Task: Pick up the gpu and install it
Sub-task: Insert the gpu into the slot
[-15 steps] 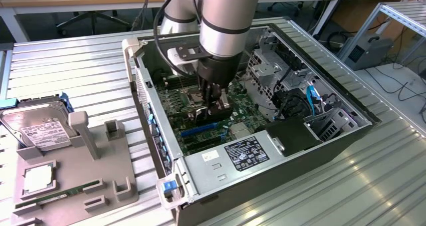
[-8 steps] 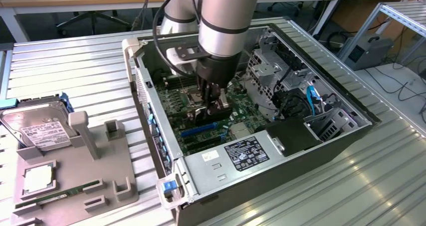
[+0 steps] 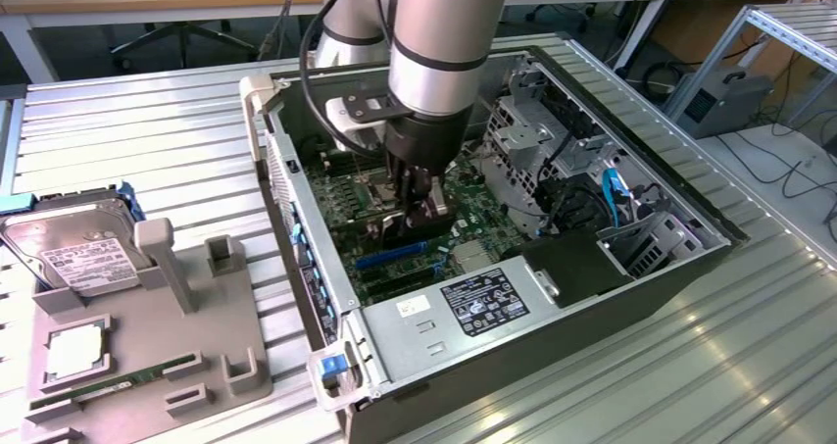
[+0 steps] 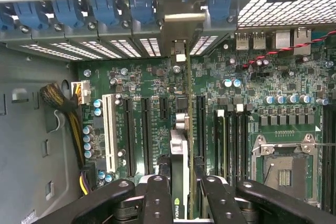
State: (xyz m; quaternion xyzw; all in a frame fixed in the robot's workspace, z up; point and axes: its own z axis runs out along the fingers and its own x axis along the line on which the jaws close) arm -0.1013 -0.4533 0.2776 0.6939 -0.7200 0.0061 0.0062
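My pincer (image 4: 184, 190) is clenched on the gpu (image 4: 178, 148), which stands on edge between its fingers (image 4: 157, 192), straight under the wrist. Its long axis runs parallel with the motherboard slots (image 4: 128, 135), bracket end toward the case's rear wall (image 4: 105, 48). Whether it is seated, I cannot tell.

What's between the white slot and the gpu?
In the wrist view, black slots lie between the white slot and the gpu: two long, one short.
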